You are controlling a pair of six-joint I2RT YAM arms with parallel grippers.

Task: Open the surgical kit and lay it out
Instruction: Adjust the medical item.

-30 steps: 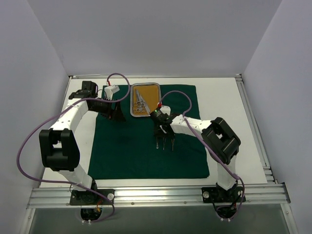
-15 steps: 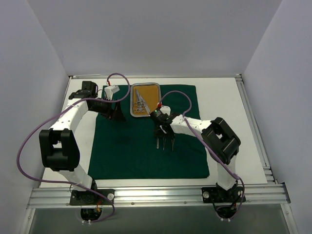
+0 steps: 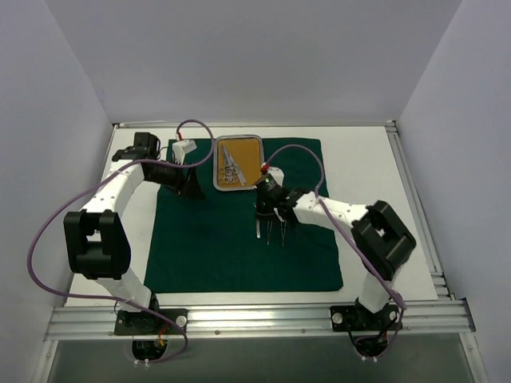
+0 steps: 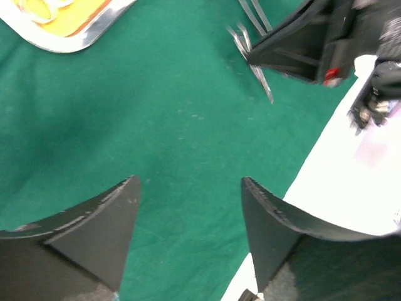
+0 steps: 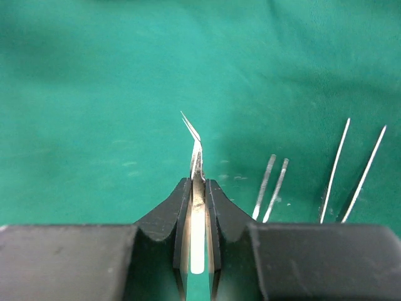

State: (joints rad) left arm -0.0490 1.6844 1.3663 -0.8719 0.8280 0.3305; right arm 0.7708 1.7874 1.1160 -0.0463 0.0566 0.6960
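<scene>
A white desk (image 3: pixel 375 175) is seen from above, with a dark green cloth (image 3: pixel 215 247) spread flat across its middle. At the far edge of the cloth sits a steel tray (image 3: pixel 251 155) with an orange-brown floor. A few silver scissor-handled tools (image 3: pixel 230 166) lie along the tray's left side.

The right arm rises from its base at the near right and bends at an elbow out to the right. Its forearm stretches left and slightly far, low over the cloth. The right hand (image 3: pixel 267 209) sits near the middle of the cloth, just on the near side of the tray. In the right wrist view its two fingers are pressed together on thin curved tweezers (image 5: pixel 195 150), whose fine tips stick out beyond the fingertips above the cloth. Whether the tips touch the cloth cannot be told. To the right of them two more pairs of tweezers lie side by side on the cloth, a short pair (image 5: pixel 270 188) and a long pair (image 5: pixel 351 169).

The left arm rises from the near left, bends at an elbow on the left, and reaches far and right. The left hand (image 3: pixel 190 185) hangs over the far left part of the cloth, just left of the tray. In its wrist view the fingers (image 4: pixel 106 219) are spread wide apart with nothing between them.
</scene>
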